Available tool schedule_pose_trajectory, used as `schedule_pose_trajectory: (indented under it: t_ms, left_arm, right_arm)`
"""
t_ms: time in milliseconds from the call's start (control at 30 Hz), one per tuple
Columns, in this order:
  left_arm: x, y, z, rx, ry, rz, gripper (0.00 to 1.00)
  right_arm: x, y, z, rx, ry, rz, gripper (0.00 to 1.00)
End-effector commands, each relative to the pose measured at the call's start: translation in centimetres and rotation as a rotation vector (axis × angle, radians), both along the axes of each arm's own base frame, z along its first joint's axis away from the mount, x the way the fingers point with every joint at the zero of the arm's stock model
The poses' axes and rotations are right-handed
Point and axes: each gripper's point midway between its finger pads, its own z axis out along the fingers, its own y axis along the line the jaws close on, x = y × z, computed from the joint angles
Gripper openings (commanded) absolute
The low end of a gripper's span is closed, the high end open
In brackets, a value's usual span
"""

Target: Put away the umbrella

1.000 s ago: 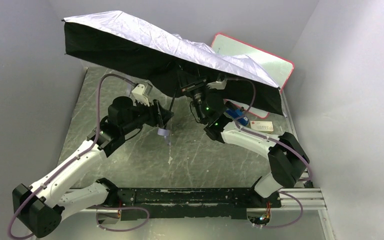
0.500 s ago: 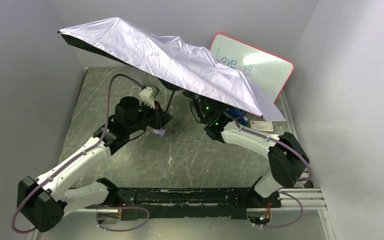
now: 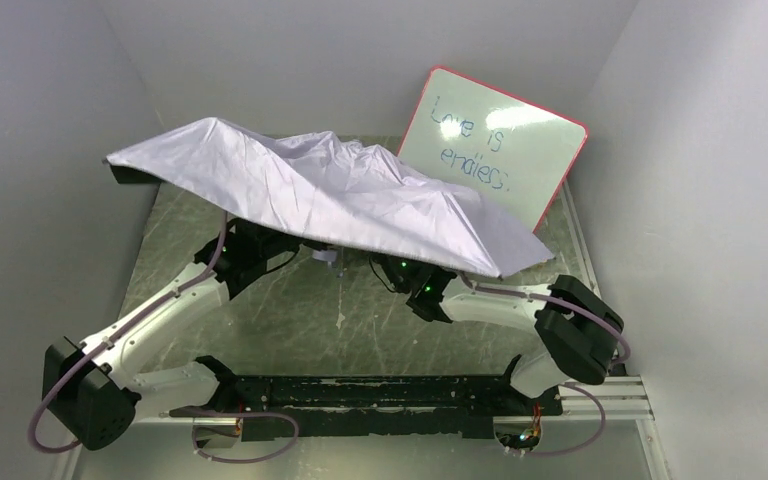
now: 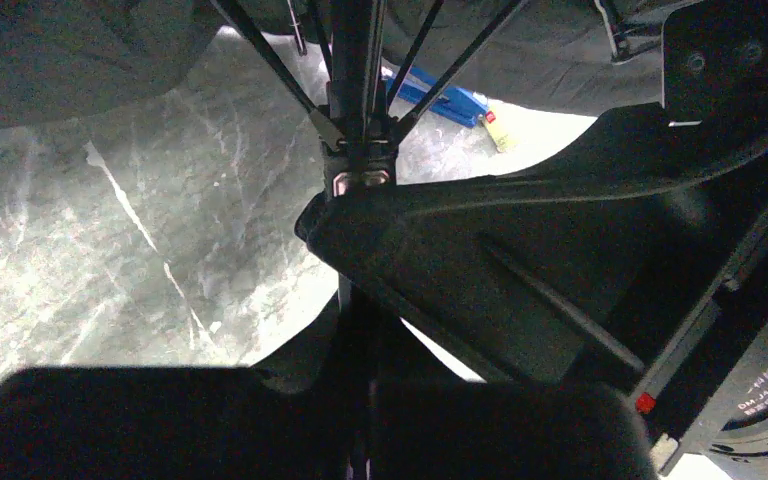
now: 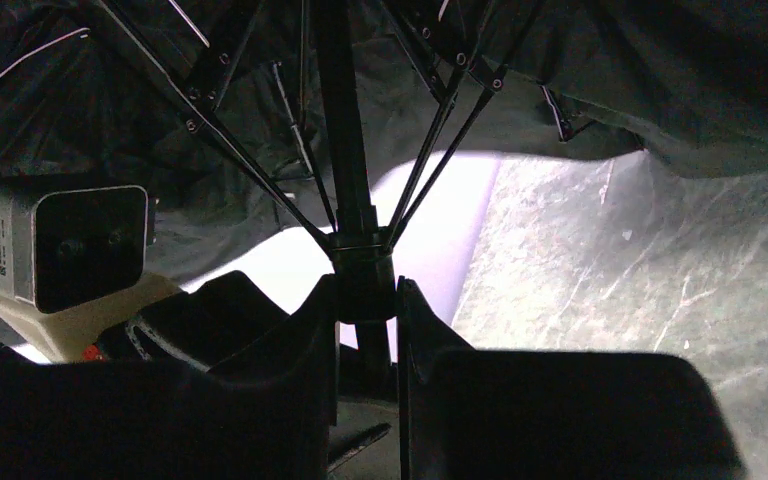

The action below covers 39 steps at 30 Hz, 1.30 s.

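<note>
1. The open silver-white fabric folding umbrella (image 3: pixel 330 195) lay tilted over the middle of the scratched grey-green table (image 3: pixel 290 310), its canopy low at the right and hiding both wrists from above.
2. Under the canopy, thin metal ribs (image 5: pixel 230 150) fanned out from the black shaft (image 5: pixel 345 150).
3. The right gripper (image 5: pixel 365 292) was closed around that shaft just below the rib collar.
4. The left gripper (image 4: pixel 360 388) was closed tight, with the shaft running down between its fingers.
5. A pale handle end (image 3: pixel 327 257) showed below the canopy's near edge.
6. A red-framed whiteboard (image 3: pixel 500 140) leaned at the far right.
7. A blue eraser (image 4: pixel 440 98) lay beyond the shaft.
</note>
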Motion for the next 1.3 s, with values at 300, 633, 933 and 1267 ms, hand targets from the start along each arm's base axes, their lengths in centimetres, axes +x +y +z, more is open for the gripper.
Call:
schedule_pose_trajectory:
  t_ms: [300, 633, 933, 1267]
  left_arm:
    - [1.8, 2.7, 6.5, -0.002, -0.178, 0.130, 0.05]
    - [-1.3, 5.5, 9.8, 0.133, -0.135, 0.119, 0.05]
    - [-3.3, 8.2, 13.6, 0.194, -0.067, 0.174, 0.05]
    - [-7.2, 9.6, 12.7, 0.285, 0.200, 0.154, 0.05]
  right_arm:
    - [-1.2, 1.2, 4.2, 0.050, -0.002, 0.025, 0.00]
    - [-5.0, 5.3, 10.8, -0.016, -0.037, 0.071, 0.00]
    - [-7.4, 6.0, 12.3, 0.047, 0.038, 0.164, 0.00]
    - [-11.1, 6.6, 13.6, 0.117, 0.266, 0.299, 0.00]
